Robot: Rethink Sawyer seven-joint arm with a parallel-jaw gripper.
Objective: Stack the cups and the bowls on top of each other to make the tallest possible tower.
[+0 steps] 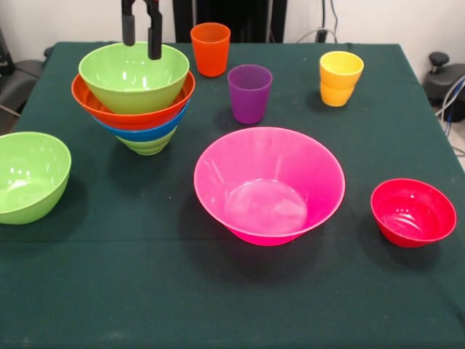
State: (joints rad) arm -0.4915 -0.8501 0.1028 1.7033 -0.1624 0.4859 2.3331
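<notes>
Dark green cloth covers the table (145, 291), and on it everything looks light, stiff and slippery: thin glossy plastic that should be pinched at a rim wall, not around the body. At the near left edge lies a single lime green plastic bowl (29, 177). Right of it, farther back, stands the tower (134, 102): four nested bowls, lime green, blue, orange, then lime green on top. The black two-fingered tool (141, 38) hangs over the top bowl's far rim, fingers apart and gripping nothing. Next, at the far side, come the orange plastic tumbler (211, 49) and the translucent purple tumbler (249, 94). The large pink plastic bowl (269, 185) sits near centre, the yellow tumbler (340, 78) beyond it, and the small red plastic bowl (413, 212) at the near right.
</notes>
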